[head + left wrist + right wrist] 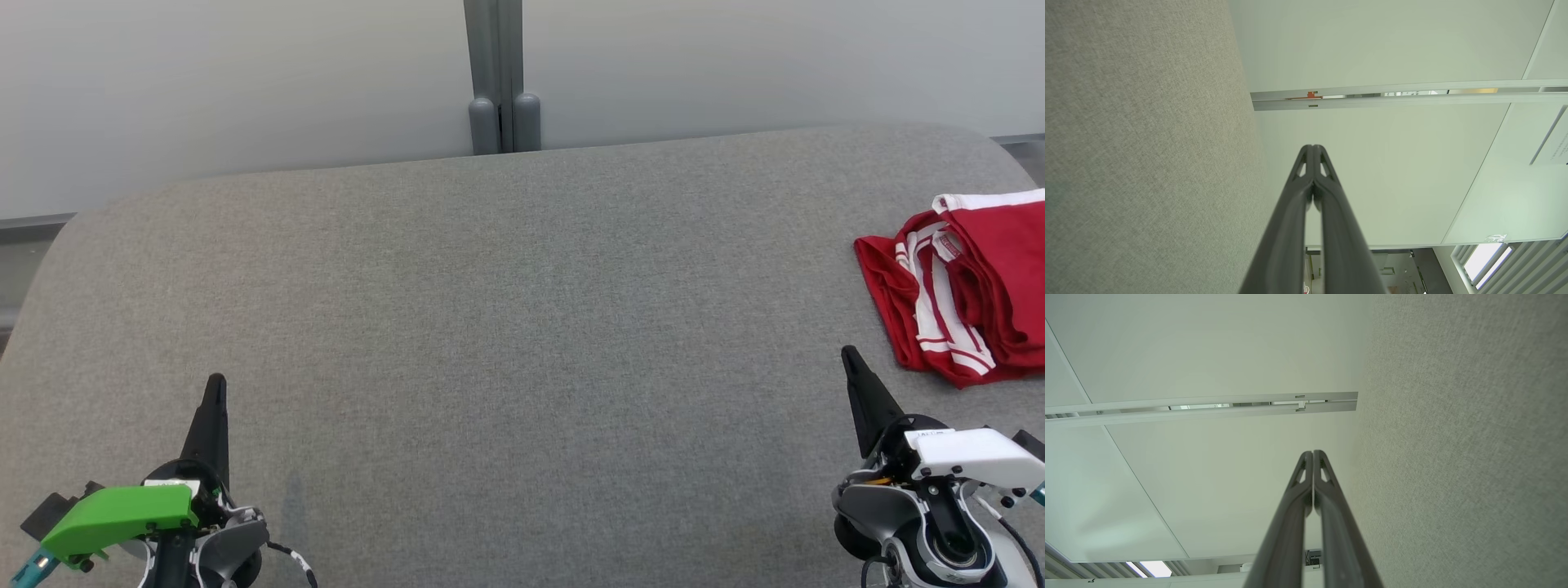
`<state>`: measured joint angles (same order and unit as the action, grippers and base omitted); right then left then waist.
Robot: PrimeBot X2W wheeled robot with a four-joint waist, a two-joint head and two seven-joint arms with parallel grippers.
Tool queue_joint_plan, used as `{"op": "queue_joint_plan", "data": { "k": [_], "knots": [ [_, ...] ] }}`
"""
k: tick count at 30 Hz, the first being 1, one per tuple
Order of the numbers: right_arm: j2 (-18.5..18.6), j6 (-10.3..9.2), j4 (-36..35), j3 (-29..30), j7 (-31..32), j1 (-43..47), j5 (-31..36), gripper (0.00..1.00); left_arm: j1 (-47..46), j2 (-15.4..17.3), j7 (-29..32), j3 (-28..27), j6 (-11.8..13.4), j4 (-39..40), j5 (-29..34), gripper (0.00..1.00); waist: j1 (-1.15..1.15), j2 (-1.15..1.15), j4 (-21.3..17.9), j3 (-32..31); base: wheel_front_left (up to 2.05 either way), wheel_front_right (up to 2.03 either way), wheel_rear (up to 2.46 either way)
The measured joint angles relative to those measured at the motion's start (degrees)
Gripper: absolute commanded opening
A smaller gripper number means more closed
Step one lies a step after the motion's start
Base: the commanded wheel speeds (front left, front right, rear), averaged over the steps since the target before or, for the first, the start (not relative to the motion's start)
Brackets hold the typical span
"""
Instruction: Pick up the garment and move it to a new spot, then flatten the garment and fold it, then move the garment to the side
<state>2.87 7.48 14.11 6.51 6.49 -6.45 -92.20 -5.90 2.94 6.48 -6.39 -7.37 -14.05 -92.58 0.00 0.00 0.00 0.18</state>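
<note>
Nothing written here, whether word, number or brand, can be read. The red and white garment (963, 278) carries a small pale neck label (947, 242) whose red print is too fine to make out. The white cover (976, 453) on the right arm bears a short dark marking near its upper edge, blurred beyond reading. In the left wrist view a pale notice (1555, 147) sits on the wall panel (1494, 192) at the far right; its several lines of small grey print are seen at a slant and illegible. A small white logo (1496, 237) sits low on the same panel, its shape unclear.
</note>
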Motion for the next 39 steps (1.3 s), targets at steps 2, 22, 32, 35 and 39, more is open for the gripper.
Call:
{"op": "queue_joint_plan", "data": {
  "k": [2,22,32,35,39],
  "knots": [
    [0.0,0.0,0.0,0.0,0.0,0.0,0.0,0.0,0.0,0.0,0.0,0.0,0.0,0.0,0.0,0.0,0.0,0.0,0.0,0.0,0.0,0.0,0.0],
    [0.0,0.0,0.0,0.0,0.0,0.0,0.0,0.0,0.0,0.0,0.0,-0.1,0.0,0.0,0.0,0.0,0.0,0.0,0.0,0.0,0.0,0.0,0.0],
    [0.0,0.0,0.0,0.0,0.0,0.0,0.0,0.0,0.0,0.0,0.0,-0.1,0.0,0.0,0.0,0.0,0.0,0.0,0.0,0.0,0.0,0.0,0.0],
    [0.0,0.0,0.0,0.0,0.0,0.0,0.0,0.0,0.0,0.0,0.0,-0.1,0.0,0.0,0.0,0.0,0.0,0.0,0.0,0.0,0.0,0.0,0.0],
    [0.0,0.0,0.0,0.0,0.0,0.0,0.0,0.0,0.0,0.0,0.0,-0.1,0.0,0.0,0.0,0.0,0.0,0.0,0.0,0.0,0.0,0.0,0.0]
  ]
}}
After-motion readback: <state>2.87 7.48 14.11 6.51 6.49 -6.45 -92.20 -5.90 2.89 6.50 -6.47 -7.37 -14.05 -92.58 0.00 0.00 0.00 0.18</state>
